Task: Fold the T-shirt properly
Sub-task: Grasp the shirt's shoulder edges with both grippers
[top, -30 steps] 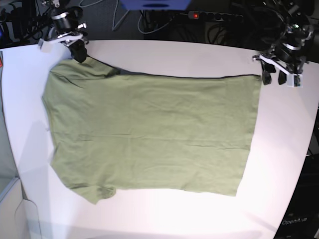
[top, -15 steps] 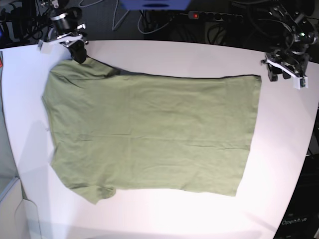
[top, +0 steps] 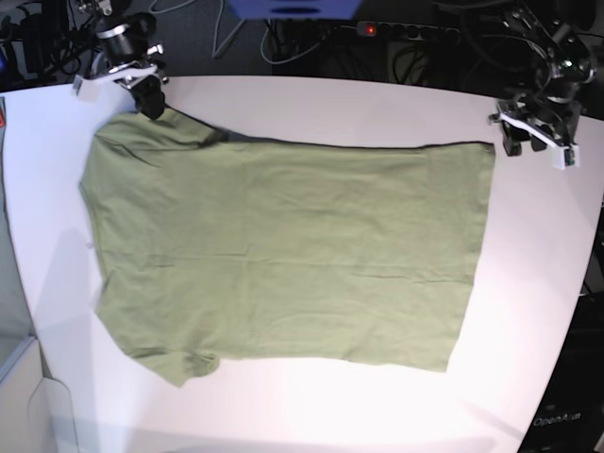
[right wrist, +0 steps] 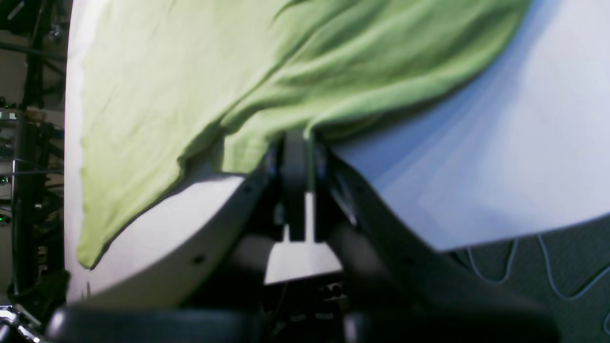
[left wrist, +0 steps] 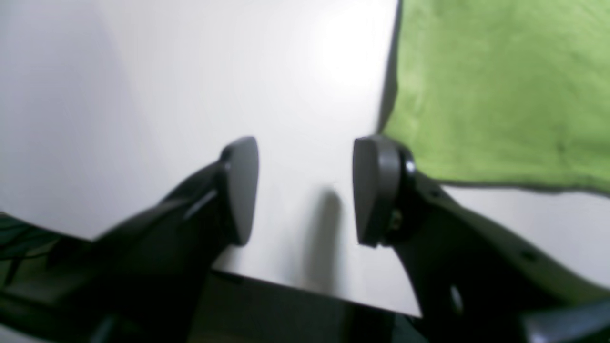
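Base view shows us the T-shirt (top: 283,250) lying nearly flat on the white table (top: 359,104), spread open and not yet folded as far as we can judge, with both sleeves at the view's left end and the straight hem at its right end.

Our right hand (top: 149,97) sits at the far left corner of the cloth; from its wrist camera we see its jaws pressed together on a pinch of the shirt's edge (right wrist: 305,128), the fabric rising in ridges toward that grip. Our left hand (top: 534,140) hovers just beside the far hem corner, over bare table; from its wrist camera the two pads (left wrist: 240,190) stand apart with nothing between them, and the hem corner (left wrist: 395,128) lies just beside the right-side pad, not inside the gap.

We judge that we are at the grasp stage before a fold: one corner is secured, the other is not yet taken. Our next move calls for shifting the left hand sideways onto the hem corner, lowering it until the pads straddle the cloth layers, then closing, so both hands can lift the far edge together and carry it evenly.

We see no containers anywhere on the table, so nothing is held in one.
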`<act>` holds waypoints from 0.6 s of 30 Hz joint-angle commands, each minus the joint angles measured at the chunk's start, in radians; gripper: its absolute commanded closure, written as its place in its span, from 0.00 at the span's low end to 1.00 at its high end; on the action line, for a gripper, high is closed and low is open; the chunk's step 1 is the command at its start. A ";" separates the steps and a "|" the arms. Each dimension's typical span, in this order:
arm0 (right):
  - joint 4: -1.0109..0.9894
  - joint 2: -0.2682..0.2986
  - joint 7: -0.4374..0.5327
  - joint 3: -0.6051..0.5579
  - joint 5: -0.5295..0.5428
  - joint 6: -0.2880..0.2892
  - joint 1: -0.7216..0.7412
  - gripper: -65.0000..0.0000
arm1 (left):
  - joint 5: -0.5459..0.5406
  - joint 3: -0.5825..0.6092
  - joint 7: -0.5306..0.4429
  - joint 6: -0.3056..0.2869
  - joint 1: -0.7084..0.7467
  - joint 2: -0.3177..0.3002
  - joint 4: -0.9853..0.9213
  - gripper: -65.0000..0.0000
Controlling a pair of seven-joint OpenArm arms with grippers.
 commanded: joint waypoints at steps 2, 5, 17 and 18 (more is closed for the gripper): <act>0.013 0.012 0.019 0.004 0.005 0.013 0.001 0.99 | -0.017 0.019 -0.021 -0.003 -0.005 0.004 0.037 0.53; 0.013 0.013 0.019 0.004 0.005 0.013 0.004 0.99 | -0.017 0.026 -0.021 -0.003 -0.007 0.015 0.066 0.53; 0.013 0.013 -0.024 0.005 0.005 0.013 0.009 0.99 | -0.006 0.088 -0.021 -0.003 -0.056 0.024 -0.017 0.53; 0.013 0.013 -0.029 0.005 0.005 0.013 0.009 0.99 | -0.006 0.085 -0.021 -0.003 -0.062 0.021 -0.037 0.53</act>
